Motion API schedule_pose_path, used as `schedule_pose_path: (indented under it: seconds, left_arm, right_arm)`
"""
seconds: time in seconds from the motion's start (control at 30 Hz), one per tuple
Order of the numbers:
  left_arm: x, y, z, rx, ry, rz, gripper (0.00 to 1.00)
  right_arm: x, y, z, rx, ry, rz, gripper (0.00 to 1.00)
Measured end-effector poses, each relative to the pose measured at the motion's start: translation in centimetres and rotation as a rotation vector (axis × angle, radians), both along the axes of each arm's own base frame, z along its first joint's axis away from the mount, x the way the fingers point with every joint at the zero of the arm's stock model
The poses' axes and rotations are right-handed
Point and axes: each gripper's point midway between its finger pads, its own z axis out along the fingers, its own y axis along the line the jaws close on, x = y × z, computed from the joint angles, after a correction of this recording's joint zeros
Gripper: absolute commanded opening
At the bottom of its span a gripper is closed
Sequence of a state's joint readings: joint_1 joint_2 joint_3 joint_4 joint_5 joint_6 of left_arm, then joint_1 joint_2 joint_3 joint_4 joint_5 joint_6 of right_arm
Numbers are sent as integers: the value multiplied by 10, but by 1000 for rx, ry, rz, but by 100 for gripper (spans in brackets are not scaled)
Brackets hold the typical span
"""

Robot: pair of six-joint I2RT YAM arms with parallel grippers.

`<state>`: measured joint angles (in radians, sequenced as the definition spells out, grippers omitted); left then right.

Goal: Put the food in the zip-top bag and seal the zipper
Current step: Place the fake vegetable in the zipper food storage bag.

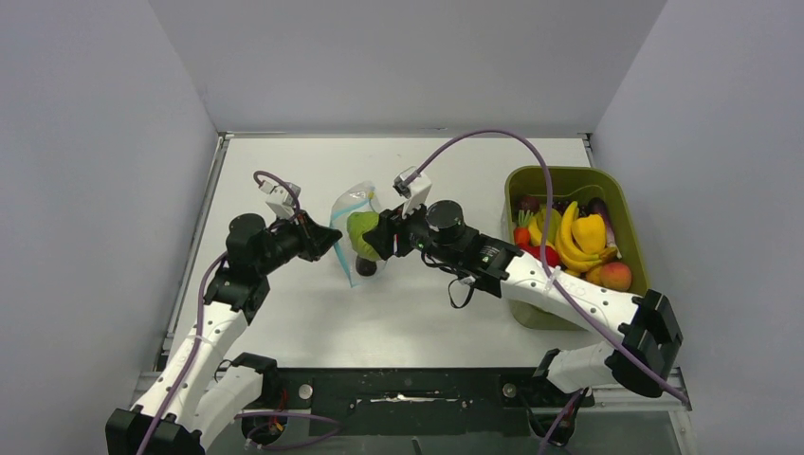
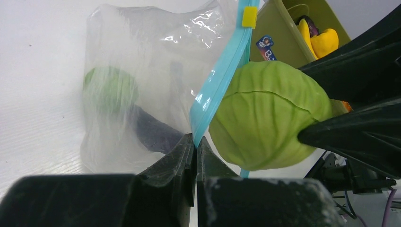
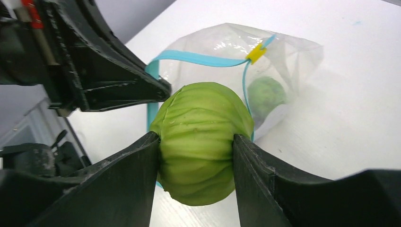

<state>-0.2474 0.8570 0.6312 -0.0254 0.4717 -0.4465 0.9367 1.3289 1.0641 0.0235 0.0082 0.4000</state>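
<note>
The clear zip-top bag [image 1: 356, 204] stands mid-table with its mouth held open. My left gripper [image 2: 195, 142] is shut on the blue-teal zipper strip [image 2: 222, 75], which has a yellow end [image 2: 249, 17]. My right gripper [image 3: 195, 142] is shut on a pale green cabbage-like toy [image 3: 201, 139] right at the bag's mouth [image 3: 198, 59], partly through the teal rim. Inside the bag lie a green lime [image 2: 109, 87] and a dark purple eggplant [image 2: 153, 132]. The green toy also shows in the top view [image 1: 362, 234] and the left wrist view [image 2: 267, 113].
An olive-green bin [image 1: 626, 213] stands at the right, holding bananas [image 1: 569, 237], a red pepper [image 1: 545, 254], a peach [image 1: 614, 275] and other toys. White walls close in the table on three sides. The arm bases sit at the near edge.
</note>
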Motion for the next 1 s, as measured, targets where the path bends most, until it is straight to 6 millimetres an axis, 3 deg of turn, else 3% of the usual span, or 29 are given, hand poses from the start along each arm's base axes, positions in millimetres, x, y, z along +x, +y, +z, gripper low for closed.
schedule_pose_path:
  seconds: [0.37,0.47,0.63,0.77,1.0]
  left_arm:
    - [-2,-5,5,-36,2,-22,0]
    - [-2,-7,6,-49,5,-28,0]
    - [-1,-8,6,-61,14,-29,0]
    - [-1,-10,10,-76,10,-34,0]
    - [-2,-12,10,-101,19,-43,0]
  right_arm:
    - [20,-9,-35,-145,-24,-80,46]
    - [20,-6,-32,-151,-24,-80,46]
    - [13,6,-5,-91,-35,-65,46]
    - [13,5,5,-25,-24,-98,46]
    - [27,-1,-11,25,27,-230,45]
